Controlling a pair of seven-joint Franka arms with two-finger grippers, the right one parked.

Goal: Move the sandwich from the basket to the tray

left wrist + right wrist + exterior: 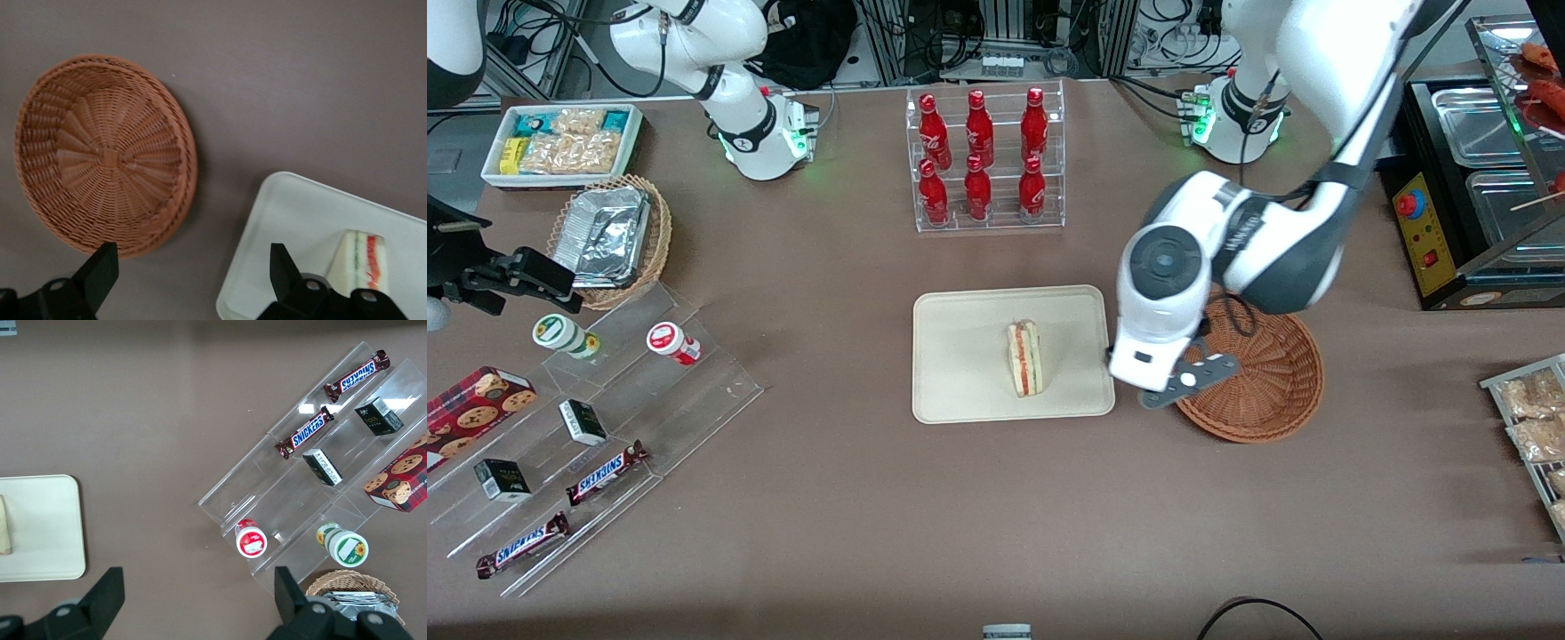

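Sandwich (1024,358) lies on the tray (960,356), near the middle. Its long axis runs toward and away from the front camera, red and green filling facing up. Gripper (193,283) hovers over the bare table between tray and basket, fingers (100,270) spread wide, holding and touching nothing. Basket empty.

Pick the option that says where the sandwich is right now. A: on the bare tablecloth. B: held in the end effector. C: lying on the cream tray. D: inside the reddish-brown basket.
C: the sandwich lies on the tray, the basket holds nothing, and the open end effector hangs above the gap between tray and basket with nothing in it.
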